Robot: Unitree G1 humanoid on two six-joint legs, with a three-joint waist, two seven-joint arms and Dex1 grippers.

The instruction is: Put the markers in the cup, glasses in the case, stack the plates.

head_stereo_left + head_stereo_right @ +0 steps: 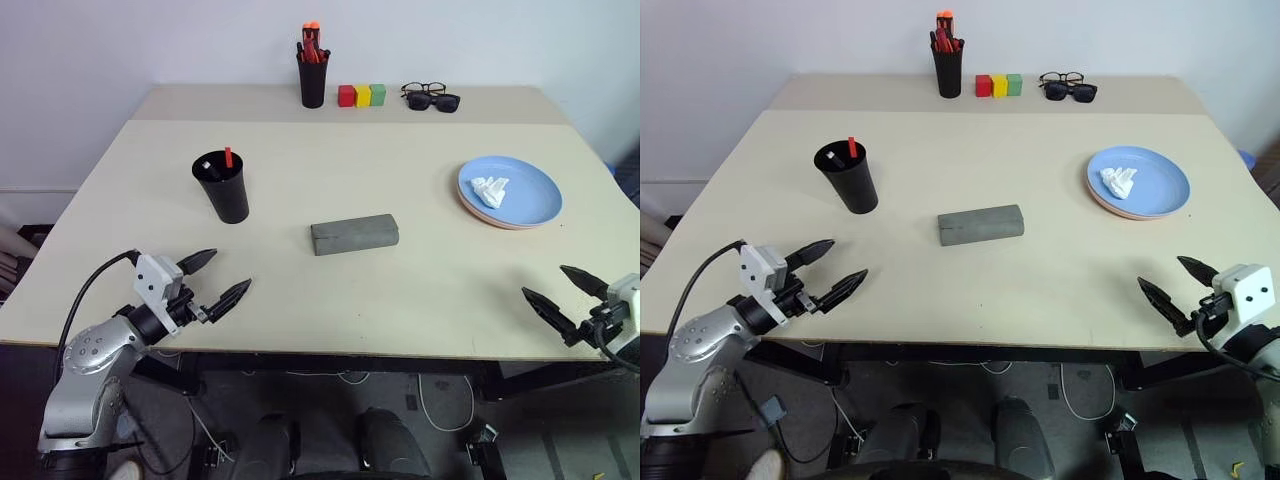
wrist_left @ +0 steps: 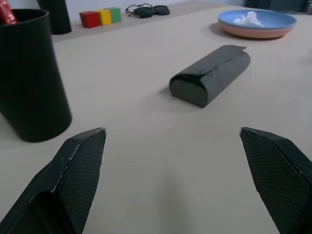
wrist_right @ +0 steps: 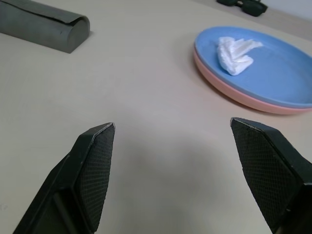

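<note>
On the beige table (image 1: 420, 290), the black cup (image 1: 224, 190) stands upright on the robot's left side with the two markers (image 1: 227, 158) inside it, a red cap and a dark tip rising just above the rim. Near the middle of the table lies the grey felt case (image 1: 354, 234), shut, well apart from the cup. On the right side the plates (image 1: 510, 192) are stacked, the light blue one on top of the pink one, whose edge shows beneath, and a crumpled white tissue (image 1: 490, 190) rests on the blue plate. At the far edge, a pair of clear-lens glasses (image 1: 423, 90) and black sunglasses (image 1: 434, 101) lie touching each other, just beside a row of red, yellow and green blocks (image 1: 361, 95), and next to those stands a black pen holder (image 1: 312, 78) with red and orange pens. The left gripper (image 1: 212, 279) hovers over the near left edge of the table, its fingers spread wide and holding nothing. The right gripper (image 1: 564, 291) hangs at the near right edge, jaws also wide apart and empty, pointing towards the plates.
</note>
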